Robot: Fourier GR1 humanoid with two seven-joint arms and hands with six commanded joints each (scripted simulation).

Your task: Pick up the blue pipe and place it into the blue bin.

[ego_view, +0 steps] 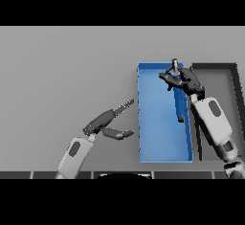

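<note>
The blue pipe (180, 102) hangs lengthwise over the right side of the blue bin (153, 114), its grey end (174, 64) near the bin's far rim. My right hand (184, 80) is shut on the pipe's upper part, fingers curled round it, above the bin's far right corner. My left hand (112, 123) rests open over the table just left of the bin, fingers straight and pointing at the bin's left wall, thumb spread below.
A dark grey bin (220, 75) stands right beside the blue one, partly hidden behind my right forearm (213, 121). Grey table (62, 71) stretches out to the left.
</note>
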